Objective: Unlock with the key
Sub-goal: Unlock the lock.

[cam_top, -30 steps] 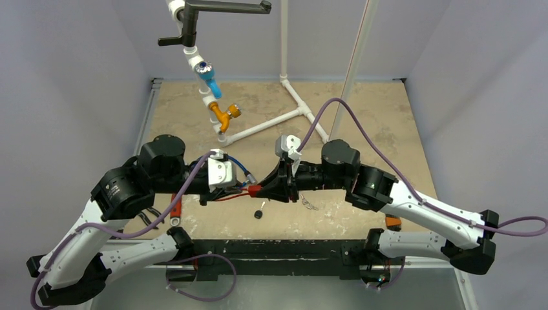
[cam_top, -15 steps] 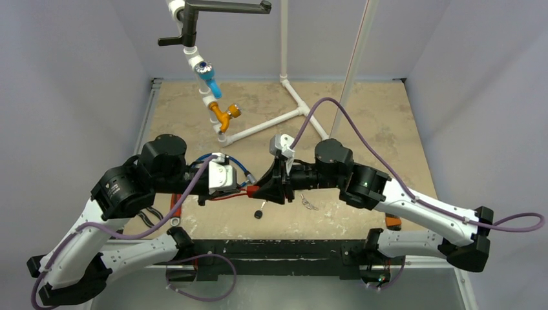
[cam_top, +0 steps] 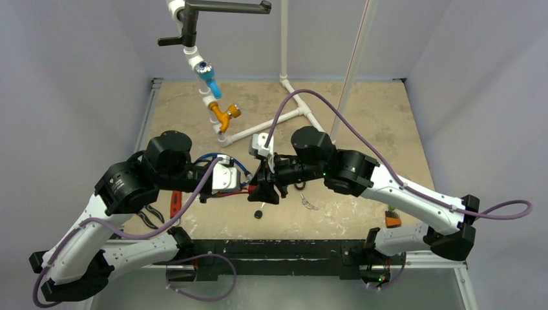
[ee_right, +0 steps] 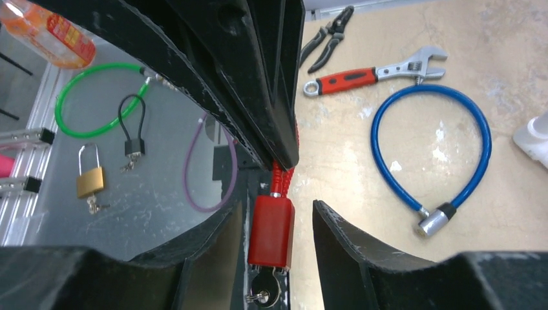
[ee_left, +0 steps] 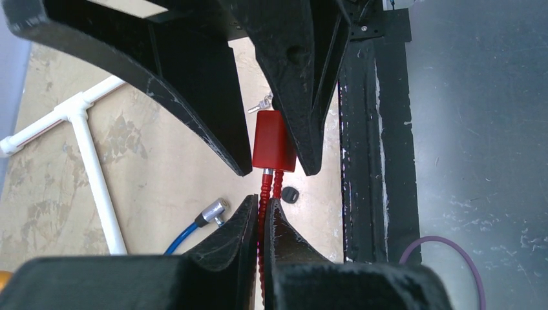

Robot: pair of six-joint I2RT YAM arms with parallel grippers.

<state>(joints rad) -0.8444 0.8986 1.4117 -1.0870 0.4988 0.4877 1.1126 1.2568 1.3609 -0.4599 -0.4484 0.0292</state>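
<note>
**Lock** (ee_right: 271,229): a red block body on a red cable (ee_left: 264,187). We find it over the near middle of the bench (cam_top: 375,129), held between the two claws. The cable leaves one end of the body and runs straight into the left claw.

**Key** (ee_right: 262,294): silvery, at the other end of the body, the end that faces the right wrist camera. It is partly cut off by the picture edge, and we cannot tell how deep it sits.

**Left claw** (ee_left: 262,208): fingers together, clamped on the red cable just behind the body.

**Right claw** (ee_right: 278,208): fingers apart, straddling the body from the opposite side. One finger lies against the body. The other stands off it with a gap showing.

**Black-headed key** (cam_top: 258,214): small, with a round head and a silvery shaft, on the bench just nearer than the lock.

**Blue cable** (ee_right: 430,148): a loop with a silver end piece, lying on the bench beside the left claw.

**Wrench** (ee_right: 371,74): red handle, on the bench past the blue cable.

**Pliers** (ee_right: 329,35): black, next to the wrench.

**Pipe frame** (cam_top: 271,123): white, at the back of the bench.

**Past the bench's near edge**, on a grey surface, we list:
- a green cable (ee_right: 97,97)
- a brass padlock (ee_right: 90,179)
- a black padlock (ee_right: 132,139)
</note>
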